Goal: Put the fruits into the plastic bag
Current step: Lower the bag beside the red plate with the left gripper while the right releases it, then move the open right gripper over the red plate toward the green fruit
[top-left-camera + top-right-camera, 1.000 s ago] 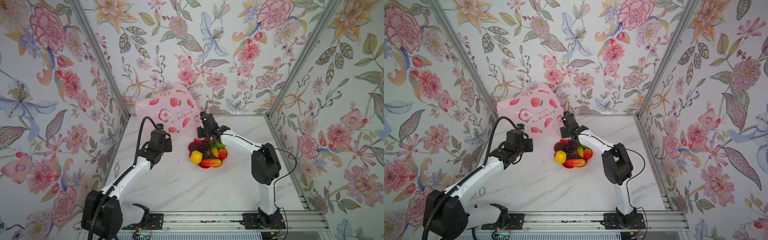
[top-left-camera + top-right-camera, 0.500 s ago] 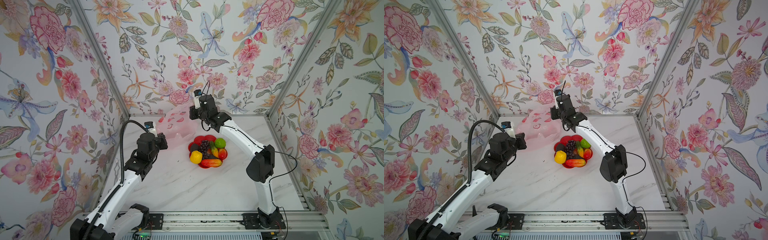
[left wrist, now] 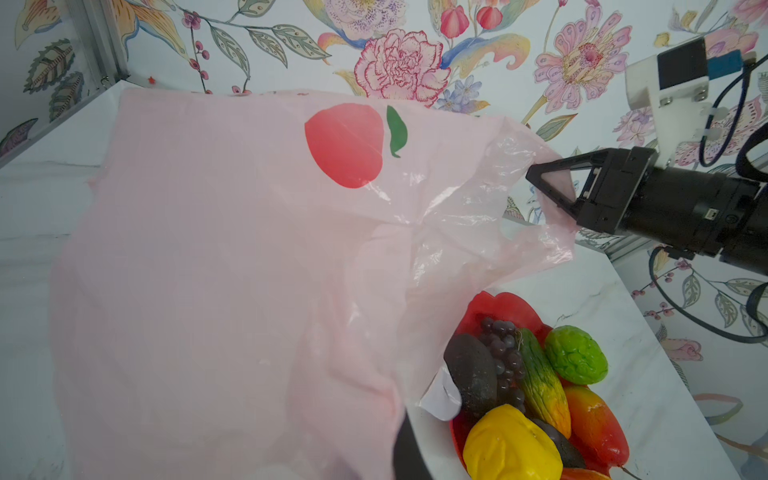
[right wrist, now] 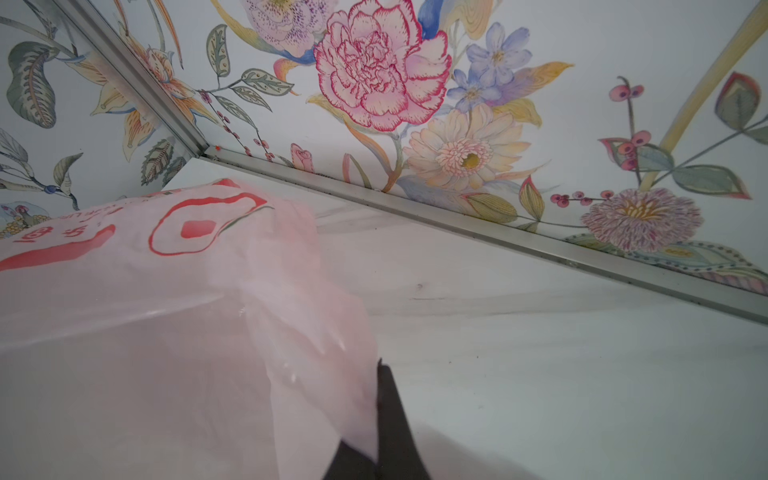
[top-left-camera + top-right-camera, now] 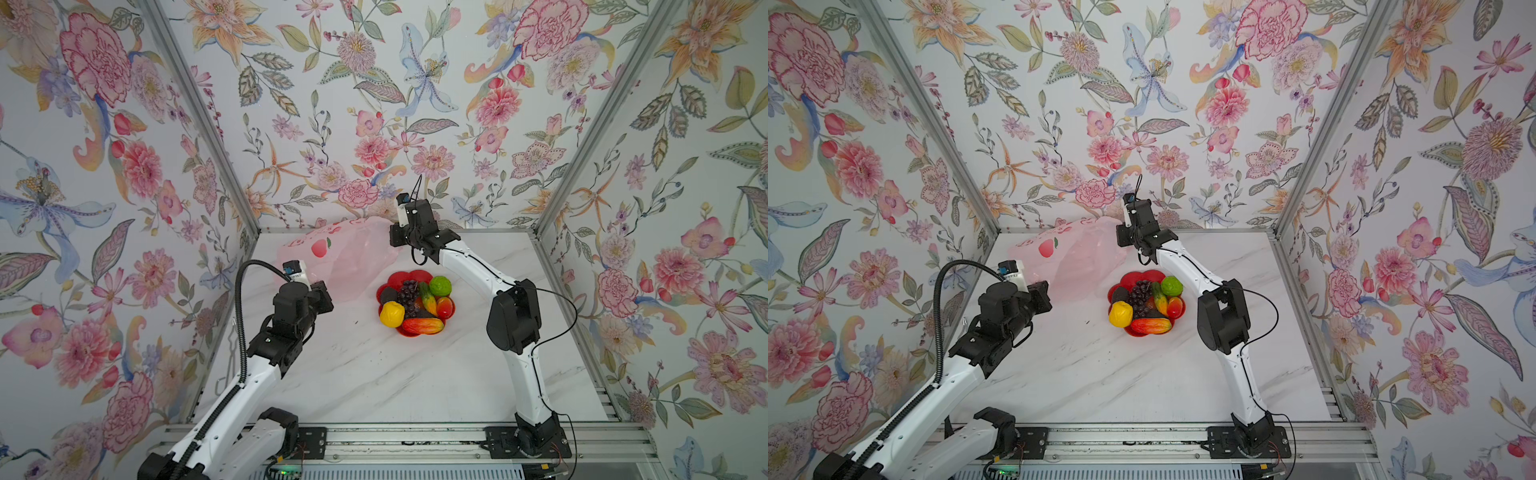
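We see the plastic bag spread betw. both arms at the back-left of the marble table, its lower edge just beside the red dish, where the fruits sit piled, none in the bag yet. The right gripper is clamped on a bag handle, approx. at the wall side. The left gripper is closed too, w/ bag film pinched at its fingers

Red flower-shaped dish sits around mid-table on the white marble-look tabletop. Floral wallpaper covers all three walls, with aluminium posts in the back corners. A slotted aluminium rail runs along the front edge.
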`<control>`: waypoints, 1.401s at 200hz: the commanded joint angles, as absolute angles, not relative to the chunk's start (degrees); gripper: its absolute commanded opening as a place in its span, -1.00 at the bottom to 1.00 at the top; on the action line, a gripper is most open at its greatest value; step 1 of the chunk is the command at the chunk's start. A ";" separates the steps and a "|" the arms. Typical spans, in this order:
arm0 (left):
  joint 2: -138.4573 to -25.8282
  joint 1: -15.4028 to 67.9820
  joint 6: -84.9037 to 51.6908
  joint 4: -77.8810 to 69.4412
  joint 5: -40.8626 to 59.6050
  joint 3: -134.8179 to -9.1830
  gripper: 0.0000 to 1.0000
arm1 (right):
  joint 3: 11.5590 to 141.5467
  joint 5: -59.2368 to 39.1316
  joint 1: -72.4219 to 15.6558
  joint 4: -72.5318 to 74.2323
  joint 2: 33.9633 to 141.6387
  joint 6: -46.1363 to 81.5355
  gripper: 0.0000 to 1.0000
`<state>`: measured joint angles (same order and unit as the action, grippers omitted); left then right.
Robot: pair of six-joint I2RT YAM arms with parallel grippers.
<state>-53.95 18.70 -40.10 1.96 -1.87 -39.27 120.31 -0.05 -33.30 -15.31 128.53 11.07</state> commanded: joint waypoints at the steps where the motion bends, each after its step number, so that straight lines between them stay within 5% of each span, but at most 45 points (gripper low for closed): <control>1: -56.29 18.48 -44.46 -2.44 -0.77 -37.12 -1.00 | 120.31 -0.21 -32.42 -13.96 130.36 9.88 -1.00; 31: -60.66 18.91 -48.91 -7.27 0.91 -35.54 -1.00 | 118.42 -0.53 -30.79 -13.89 130.34 10.10 -0.99; 72: -66.00 20.90 -48.13 -8.20 1.89 -37.53 -1.00 | 118.44 -5.54 -28.13 -16.24 129.63 14.40 0.31; 111: -68.74 21.20 -47.82 -10.93 3.65 -37.35 -1.00 | 117.83 -8.93 -25.69 -25.63 121.30 18.67 1.00; 157: -70.80 21.19 -46.81 -13.25 6.12 -38.76 -1.00 | 115.85 -13.62 -23.87 -42.86 109.94 20.20 0.98; 192: -71.46 21.23 -46.30 -14.09 7.79 -40.51 -1.00 | 110.25 -26.79 -22.50 -47.75 104.02 23.82 0.98; 280: -69.48 21.20 -46.49 -15.18 7.65 -38.16 -1.00 | 121.76 -8.50 -24.25 -77.83 111.09 21.46 1.00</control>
<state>-70.94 20.93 -47.18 -13.39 7.16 -39.13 120.99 -14.35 -23.38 -65.30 108.95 21.91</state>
